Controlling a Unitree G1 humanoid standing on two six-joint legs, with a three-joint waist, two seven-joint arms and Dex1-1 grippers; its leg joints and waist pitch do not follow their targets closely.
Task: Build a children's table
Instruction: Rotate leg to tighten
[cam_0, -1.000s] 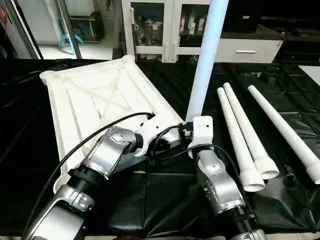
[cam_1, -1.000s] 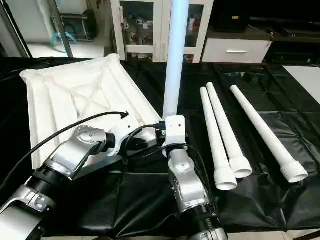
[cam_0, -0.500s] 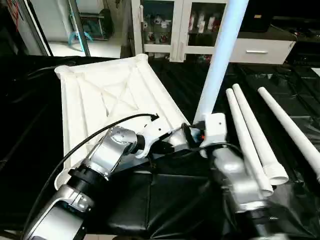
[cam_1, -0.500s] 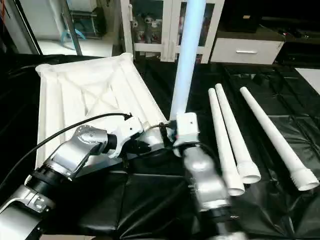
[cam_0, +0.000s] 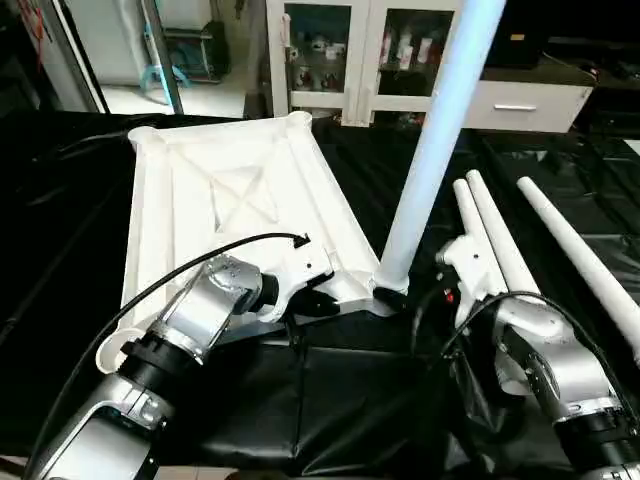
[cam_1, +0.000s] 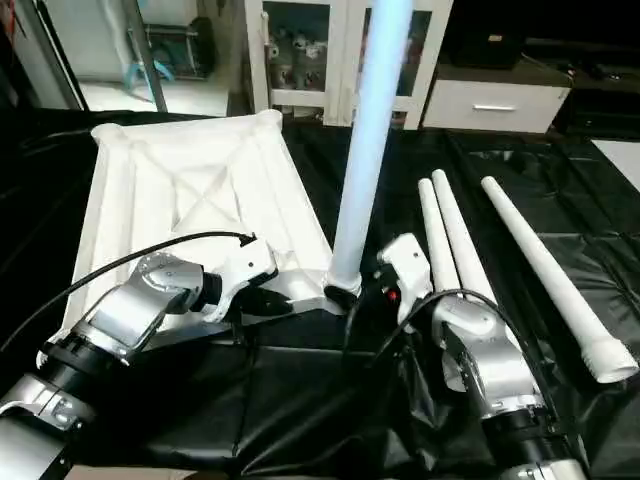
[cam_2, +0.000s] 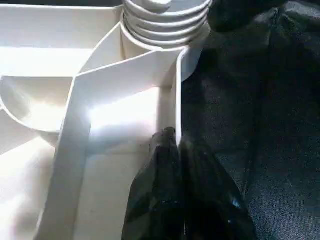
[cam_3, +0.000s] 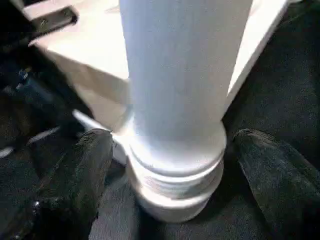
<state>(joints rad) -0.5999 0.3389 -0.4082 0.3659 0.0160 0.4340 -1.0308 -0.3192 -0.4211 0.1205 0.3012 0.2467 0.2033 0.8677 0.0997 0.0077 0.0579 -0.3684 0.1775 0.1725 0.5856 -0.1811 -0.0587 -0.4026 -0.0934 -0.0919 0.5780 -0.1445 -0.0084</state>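
the standing leg (cam_0: 432, 140) rises near-vertical from the near right corner socket (cam_2: 165, 20) of the table top (cam_0: 235, 205), leaning slightly to the right toward its upper end. the table top lies underside up on the black-covered table (cam_0: 60, 250), ribs and x-brace showing. in the left wrist view the leg's threaded collar sits in the socket with several thread rings exposed above the rim, so by judgement the leg is not screwed fully home.

the relation that governs the next move: the leg's base lies directly between the fingers of the right gripper (cam_3: 172, 165), and its long axis runs upright, across the line joining the two fingers. the fingers (cam_3: 75, 175) stand wide open, one on each side of the collar, both clear of it with a gap on each side. closing them would take the leg just above the threads.

the right arm (cam_0: 545, 355) is the one facing the leg base, coming in low from the right, gripper pointing left and level.

the left gripper (cam_2: 172, 165) has its fingers closed on the thin side wall of the table top, just beside the socket, steadying the top. the left forearm crosses the near edge of the top.

three loose legs (cam_0: 500, 250) lie flat on the table to the right, well clear of the top.
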